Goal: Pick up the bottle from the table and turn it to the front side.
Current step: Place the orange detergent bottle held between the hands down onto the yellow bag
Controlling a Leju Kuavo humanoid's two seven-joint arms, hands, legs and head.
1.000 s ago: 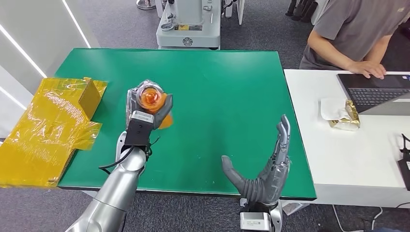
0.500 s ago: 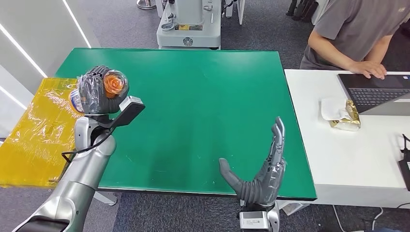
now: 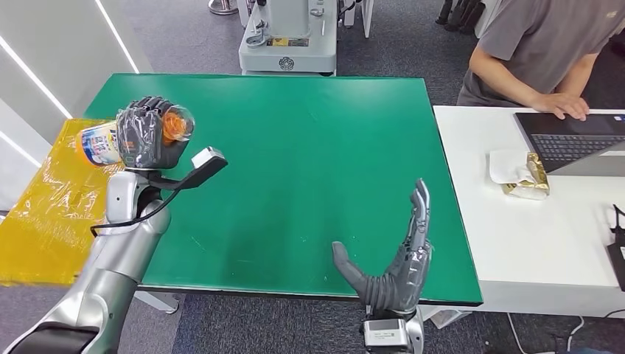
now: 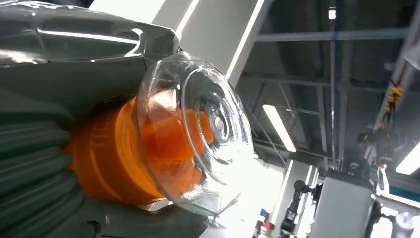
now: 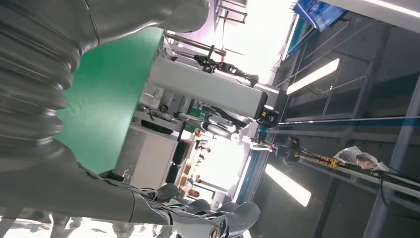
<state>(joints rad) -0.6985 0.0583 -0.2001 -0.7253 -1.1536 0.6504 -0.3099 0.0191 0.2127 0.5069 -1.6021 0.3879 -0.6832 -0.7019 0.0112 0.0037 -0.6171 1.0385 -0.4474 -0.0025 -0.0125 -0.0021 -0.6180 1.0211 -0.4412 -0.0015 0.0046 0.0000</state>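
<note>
My left hand (image 3: 146, 135) grips the bottle (image 3: 99, 142) and holds it lying sideways in the air over the table's left edge. Its labelled body points left and its clear orange-filled cap (image 3: 177, 123) points right. The left wrist view is close on that cap (image 4: 195, 131), with the orange neck (image 4: 106, 153) wrapped by my left hand (image 4: 37, 163). My right hand (image 3: 402, 258) stands open over the near edge of the green table (image 3: 317, 140), fingers stretched upward and the thumb out to the left, holding nothing. The right wrist view catches that hand (image 5: 39, 99) against the table (image 5: 106, 94).
Yellow plastic wrap (image 3: 51, 214) covers a surface left of the table, under the held bottle. A white desk (image 3: 545, 243) on the right carries a laptop (image 3: 571, 140) and a gold packet (image 3: 527, 177); a person (image 3: 542, 51) leans over it. A grey machine (image 3: 287, 37) stands beyond the far edge.
My left arm swung left, carrying the bottle from above the table to over its left edge. The bottle turned from cap-toward-camera to lying sideways. The right hand barely shifted.
</note>
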